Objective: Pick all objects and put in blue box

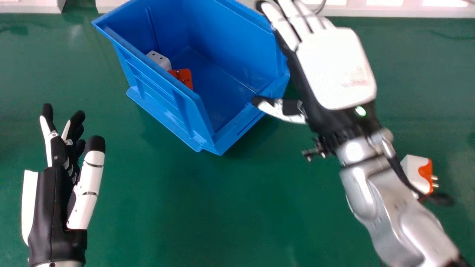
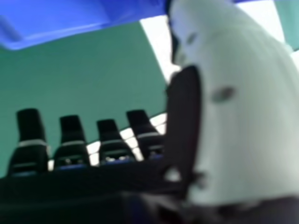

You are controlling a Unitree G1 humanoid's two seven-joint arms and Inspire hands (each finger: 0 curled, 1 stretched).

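Head view, right robot hand (image 1: 337, 70), fingers outstretched, near blue box (image 1: 159, 94)

So the bench (image 1: 185, 207) is a plain green one, kinda shiny, with a darker smudge (image 1: 16, 29) toward its far left corner and a faint streaky mark (image 1: 445, 36) toward the far right one. Right along the far edge there's a pale ledge (image 1: 408, 13), with bright white panels (image 1: 384, 2) just behind it on the right. A thin grey cable (image 1: 321, 6) curves down by that far edge, right of the middle. Can't tell what it's plugged into, tbh.
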